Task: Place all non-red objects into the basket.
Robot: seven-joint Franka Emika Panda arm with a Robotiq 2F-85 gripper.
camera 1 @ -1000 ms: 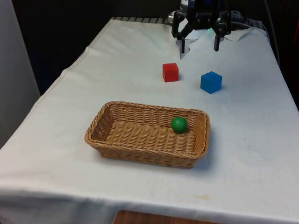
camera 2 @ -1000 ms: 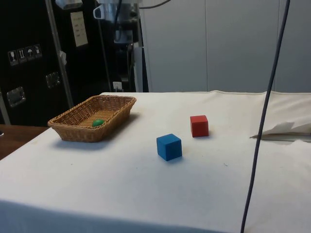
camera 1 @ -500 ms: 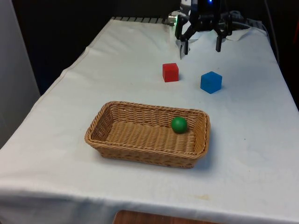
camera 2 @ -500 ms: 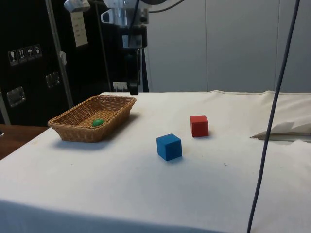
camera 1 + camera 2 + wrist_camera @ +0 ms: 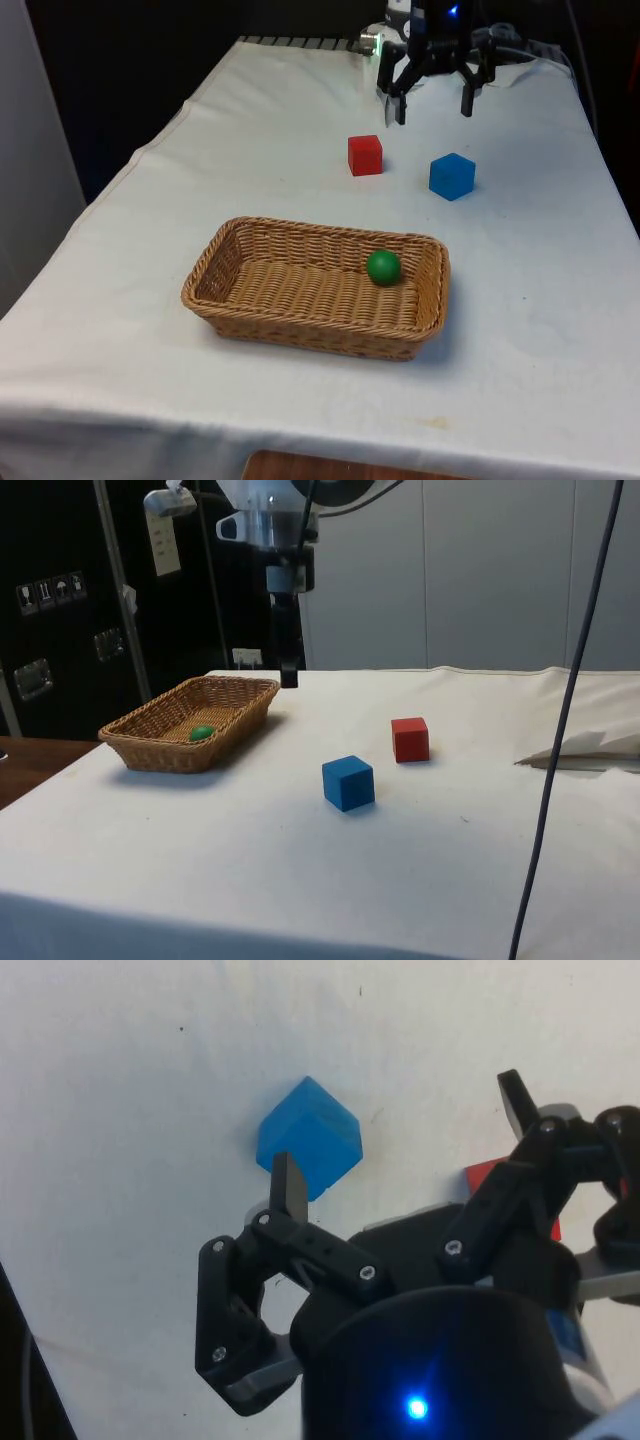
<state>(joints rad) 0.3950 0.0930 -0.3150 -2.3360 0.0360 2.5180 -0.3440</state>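
Where the front view looks across the white cloth [image 5: 250,130], the gripper [image 5: 432,100] hangs in the air between the blue cube [image 5: 452,176] and the basket, fingers spread wide, holding nothing. Red cube [image 5: 365,155] just beside the blue cube, toward the front view's left. Wicker basket [image 5: 300,335] nearer the camera than the blue cube, green ball [image 5: 383,266] inside it.

Side view: gripper [image 5: 289,675] edge-on, above the cloth to the right of the basket [image 5: 150,750]; finger gap not visible here.

Wrist view: blue cube [image 5: 308,1138] lies past one fingertip, untouched; red cube [image 5: 485,1172] partly hidden by the other finger.

Black tool [image 5: 433,105] with silver screws, apparently on white arm.
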